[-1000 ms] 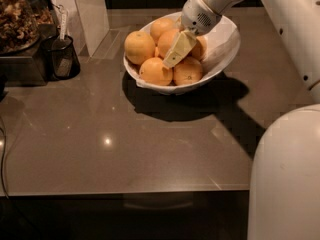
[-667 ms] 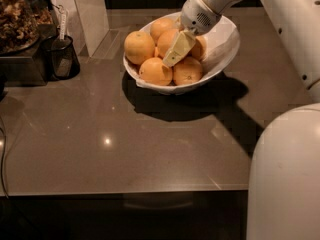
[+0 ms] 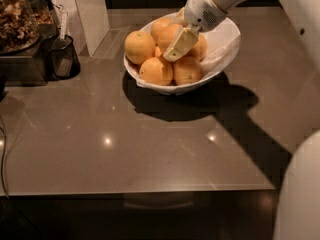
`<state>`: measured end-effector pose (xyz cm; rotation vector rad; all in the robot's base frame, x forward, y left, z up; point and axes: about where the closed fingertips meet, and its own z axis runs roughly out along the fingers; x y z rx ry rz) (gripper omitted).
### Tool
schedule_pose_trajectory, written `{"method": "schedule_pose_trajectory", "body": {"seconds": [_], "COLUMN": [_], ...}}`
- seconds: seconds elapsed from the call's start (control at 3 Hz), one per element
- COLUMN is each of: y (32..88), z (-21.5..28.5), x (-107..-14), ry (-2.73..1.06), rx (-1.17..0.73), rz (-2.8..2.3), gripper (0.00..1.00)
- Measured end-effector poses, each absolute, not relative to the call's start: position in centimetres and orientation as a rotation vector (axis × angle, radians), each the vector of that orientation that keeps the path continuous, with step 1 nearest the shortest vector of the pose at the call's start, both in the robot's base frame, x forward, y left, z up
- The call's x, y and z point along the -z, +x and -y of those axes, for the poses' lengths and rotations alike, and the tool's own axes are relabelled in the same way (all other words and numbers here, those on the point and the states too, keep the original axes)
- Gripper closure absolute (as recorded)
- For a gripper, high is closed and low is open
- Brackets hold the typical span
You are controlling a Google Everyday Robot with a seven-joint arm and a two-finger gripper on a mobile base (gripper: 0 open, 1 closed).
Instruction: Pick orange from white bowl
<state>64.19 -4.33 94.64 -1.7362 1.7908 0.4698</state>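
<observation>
The white bowl [image 3: 222,44] stands at the back middle of the brown counter, with its right rim higher. It holds several oranges. My gripper [image 3: 179,43] reaches down from the upper right into the bowl and rests among the middle oranges, against a round orange [image 3: 167,34] at the pile's centre. A large orange [image 3: 139,46] lies at the bowl's left. A smaller orange with a dark stem dot [image 3: 188,71] lies at the front. Part of the pile is hidden behind my wrist.
A small black cup [image 3: 61,58] with a utensil stands at the left. Beside it is a clear glass jar of dried brown bits [image 3: 17,19]. A white upright panel [image 3: 90,11] stands behind the cup. The counter's front edge [image 3: 140,189] runs across the bottom. My white arm fills the right side.
The gripper has stayed in the bowl at almost the same spot, with at most a slight lift. The bowl and oranges have not moved.
</observation>
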Motion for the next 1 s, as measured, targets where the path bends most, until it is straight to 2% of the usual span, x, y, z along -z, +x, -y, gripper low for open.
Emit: {"method": "schedule_pose_trajectory", "body": {"seconds": [0.67,1.0], "y": [58.8,53.9], "z": [7.3,10.0], "x": [-99.6,-99.9], "ry": [-1.633,-1.504], "rx": [-0.466,-0.487], "rz": [-1.536,-1.476], "gripper": [1.00,1.00]}}
